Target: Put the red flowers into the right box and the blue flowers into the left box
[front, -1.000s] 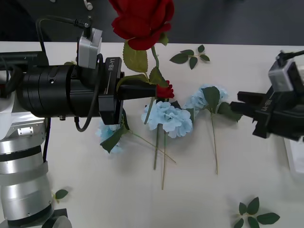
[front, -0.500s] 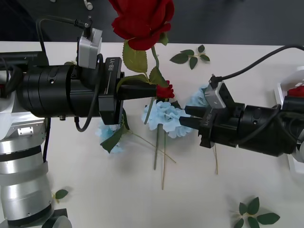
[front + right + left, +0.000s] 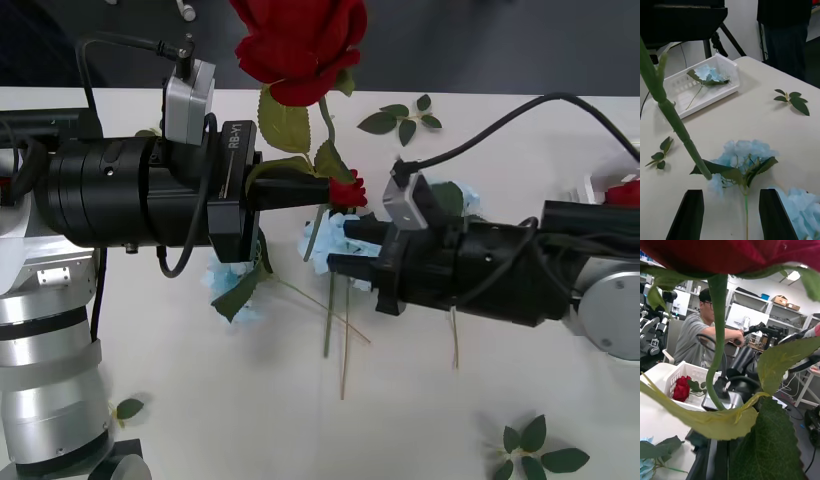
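My left gripper is shut on the stem of a red flower and holds it high, bloom up. In the left wrist view its stem and leaves hide the fingers. A small red bloom lies just past the fingertips. My right gripper is open, high over a blue flower; in the right wrist view that flower lies ahead of the open gripper. More blue flowers lie under the left arm. The left box holds one blue flower. The right box holds one red flower.
Loose green leaf sprigs lie at the back, at the front right and at the front left. The held rose's stem crosses close beside my right gripper. Bare stems cross on the table's middle.
My right arm has swept left from the right edge across the table to above the blue flowers, fingers open. The left arm and its red flower have stayed still.
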